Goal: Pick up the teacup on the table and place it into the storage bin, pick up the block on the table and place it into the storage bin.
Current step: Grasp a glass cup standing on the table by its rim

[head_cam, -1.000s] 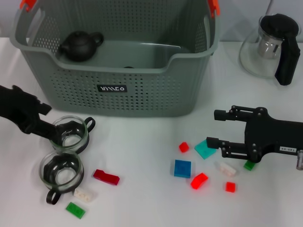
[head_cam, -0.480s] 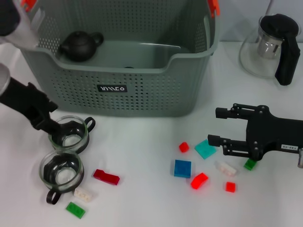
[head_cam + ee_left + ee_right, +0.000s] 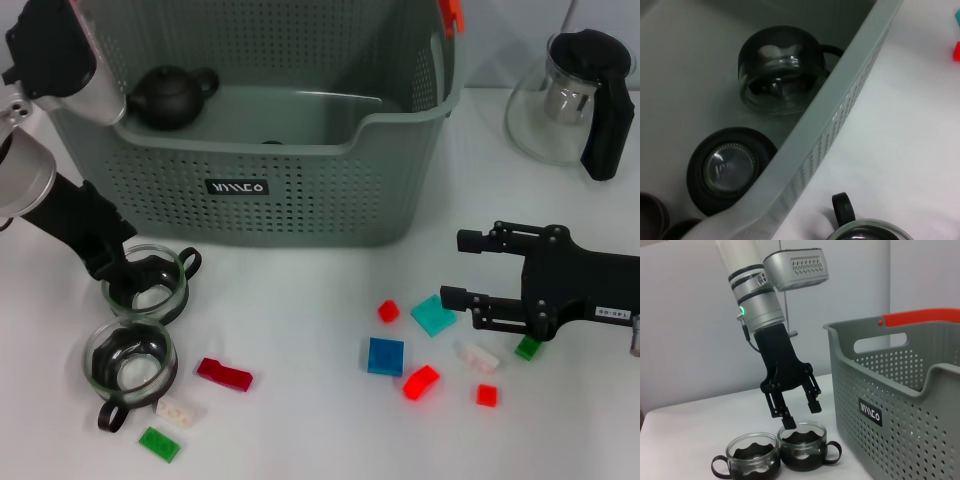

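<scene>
Two glass teacups with dark holders and loop handles stand side by side on the white worktop (image 3: 300, 420): the nearer teacup (image 3: 130, 363) and the farther teacup (image 3: 148, 283), just before the grey perforated storage bin (image 3: 300, 190). The left gripper (image 3: 796, 413) hangs above the farther cup, fingers apart. The right gripper (image 3: 455, 270) hovers spread over seven scattered blocks, including a blue block (image 3: 385, 356).

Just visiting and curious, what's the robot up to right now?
Left gripper open, over the nearer-bin teacup. Right gripper open, near the blocks. Storage bin holds a black teapot.
</scene>
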Robot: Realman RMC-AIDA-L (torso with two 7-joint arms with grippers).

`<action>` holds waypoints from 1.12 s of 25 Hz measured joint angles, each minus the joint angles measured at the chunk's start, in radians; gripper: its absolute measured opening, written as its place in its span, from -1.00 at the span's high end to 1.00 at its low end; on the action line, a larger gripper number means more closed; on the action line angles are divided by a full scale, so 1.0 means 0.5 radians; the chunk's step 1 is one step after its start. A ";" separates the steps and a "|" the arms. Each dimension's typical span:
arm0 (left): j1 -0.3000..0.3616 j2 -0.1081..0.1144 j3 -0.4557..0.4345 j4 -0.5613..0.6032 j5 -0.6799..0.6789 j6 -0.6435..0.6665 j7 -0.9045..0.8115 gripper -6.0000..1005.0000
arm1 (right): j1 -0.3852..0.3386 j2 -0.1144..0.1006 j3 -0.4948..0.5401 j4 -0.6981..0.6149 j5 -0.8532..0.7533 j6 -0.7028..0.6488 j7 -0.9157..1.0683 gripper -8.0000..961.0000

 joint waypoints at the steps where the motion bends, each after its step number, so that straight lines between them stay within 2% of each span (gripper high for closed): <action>1: -0.001 -0.002 0.000 0.005 0.002 0.000 0.000 -0.42 | 0.000 0.000 0.000 0.000 0.000 0.000 0.001 -0.54; 12: -0.023 -0.006 0.022 -0.017 0.061 -0.054 -0.001 -0.40 | -0.009 -0.002 0.000 0.000 0.000 -0.001 0.002 -0.54; 16: -0.016 -0.022 0.040 -0.038 0.074 -0.108 -0.001 -0.40 | -0.009 -0.003 0.011 0.000 0.000 -0.002 0.007 -0.55; 19: -0.016 -0.034 0.077 -0.089 0.116 -0.145 -0.025 -0.39 | -0.006 -0.005 0.023 0.000 0.000 -0.002 0.011 -0.55; 28: -0.027 -0.027 0.198 -0.172 0.118 -0.162 -0.090 -0.38 | 0.006 -0.005 0.025 0.000 0.000 -0.001 0.012 -0.54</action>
